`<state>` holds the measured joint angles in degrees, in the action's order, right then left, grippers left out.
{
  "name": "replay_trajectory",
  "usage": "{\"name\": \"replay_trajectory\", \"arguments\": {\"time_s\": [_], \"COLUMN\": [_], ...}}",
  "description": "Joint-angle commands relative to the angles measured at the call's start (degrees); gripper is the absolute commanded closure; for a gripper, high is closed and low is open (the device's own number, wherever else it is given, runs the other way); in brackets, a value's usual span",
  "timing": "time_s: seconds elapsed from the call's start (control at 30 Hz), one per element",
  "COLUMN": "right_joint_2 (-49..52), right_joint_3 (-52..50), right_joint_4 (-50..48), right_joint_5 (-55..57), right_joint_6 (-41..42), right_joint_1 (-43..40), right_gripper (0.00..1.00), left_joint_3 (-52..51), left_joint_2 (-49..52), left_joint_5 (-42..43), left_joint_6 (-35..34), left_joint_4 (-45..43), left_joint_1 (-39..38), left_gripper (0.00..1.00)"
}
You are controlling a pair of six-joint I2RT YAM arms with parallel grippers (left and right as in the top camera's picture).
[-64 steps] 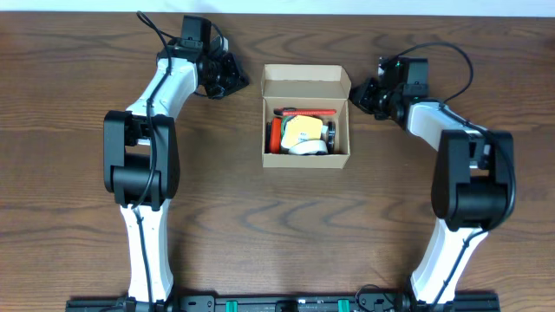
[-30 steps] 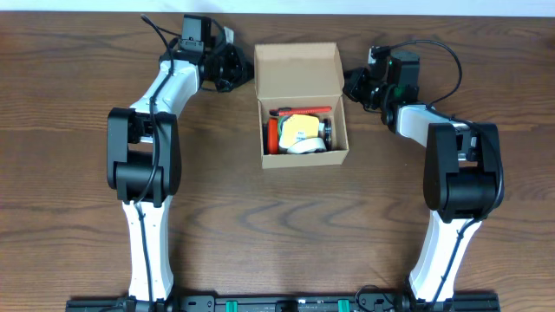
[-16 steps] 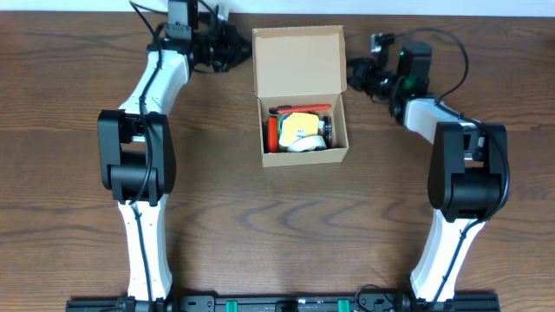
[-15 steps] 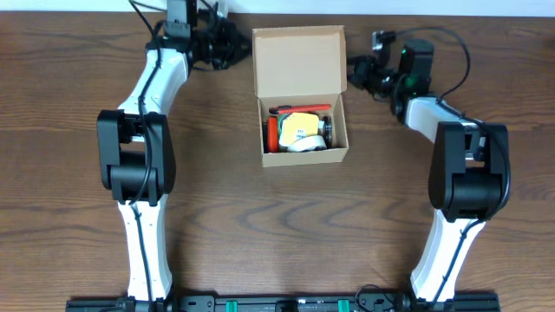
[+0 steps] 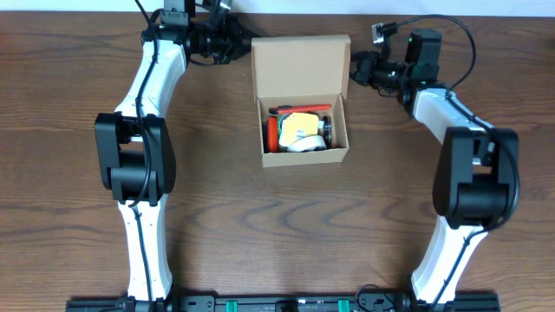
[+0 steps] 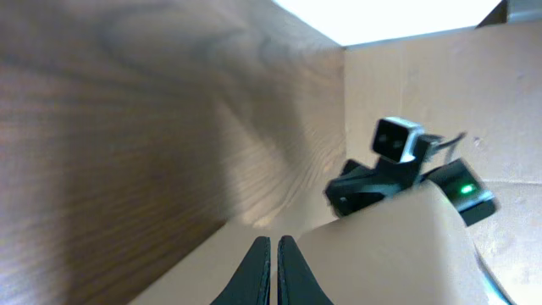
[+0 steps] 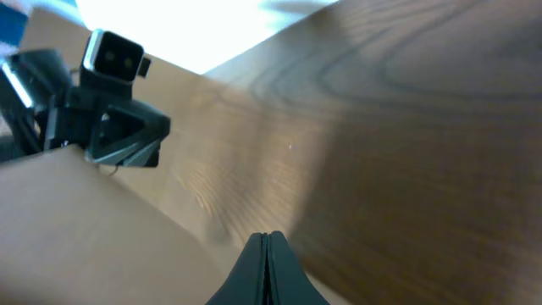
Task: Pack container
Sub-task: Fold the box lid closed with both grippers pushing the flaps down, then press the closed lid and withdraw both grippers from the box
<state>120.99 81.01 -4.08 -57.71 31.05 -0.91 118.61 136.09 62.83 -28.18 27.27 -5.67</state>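
The container (image 5: pixel 305 130) sits toward the middle of the table's (image 5: pixel 78 217) far edge, its lid flap upright (contents showing). Left hand (image 5: pixel 241 43) and right hand (image 5: pixel 355 71) flank the flap, each with fingers pressed together and empty.

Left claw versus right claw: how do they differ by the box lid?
The left claw is by the left edge of the lid, near its free corner; the right claw is by the right edge, about midway. In wrist views the left claw shows a hairline slit, the right claw none. Both look shut, flanking the open container.
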Motion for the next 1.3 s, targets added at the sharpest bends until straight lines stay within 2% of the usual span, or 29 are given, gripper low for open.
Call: {"name": "replay_trajectory", "arguments": {"time_s": [0.0, 0.33, 0.6, 0.8, 0.97, 1.27], "right_joint_2": [-5.86, -17.27, -27.43, -29.22, -29.16, -29.05], "right_joint_3": [1.01, 1.01, 1.01, 0.37, -4.15, -14.88], "right_joint_4": [6.4, 28.44, 41.48, 52.43, 53.83, 45.53], "right_joint_5": [1.51, 12.22, 19.08, 22.62, 26.4, 29.31], "right_joint_6": [-10.64, -24.33, -29.7, -33.86, -34.56, -34.05], "right_joint_1": [-0.13, 0.79, 2.49, 5.77, 9.51, 11.43], "right_gripper": [0.98, 0.98, 0.99, 0.99, 0.99, 0.99], "left_joint_3": [1.14, 1.14, 1.14, 1.01, -3.69, -18.78], "left_joint_2": [-2.08, -11.32, -21.81, -24.52, -23.74, -23.71], "left_joint_5": [0.37, -10.75, -22.58, -29.57, -31.54, -31.3], "left_joint_6": [6.86, 23.34, 34.16, 40.19, 40.41, 39.45], "left_joint_4": [3.63, 23.54, 38.45, 48.15, 46.31, 37.73], "left_joint_1": [0.2, -0.42, -2.71, -7.1, -11.13, -14.43], "left_gripper": [0.94, 0.94, 0.94, 0.94, 0.94, 0.94]}}
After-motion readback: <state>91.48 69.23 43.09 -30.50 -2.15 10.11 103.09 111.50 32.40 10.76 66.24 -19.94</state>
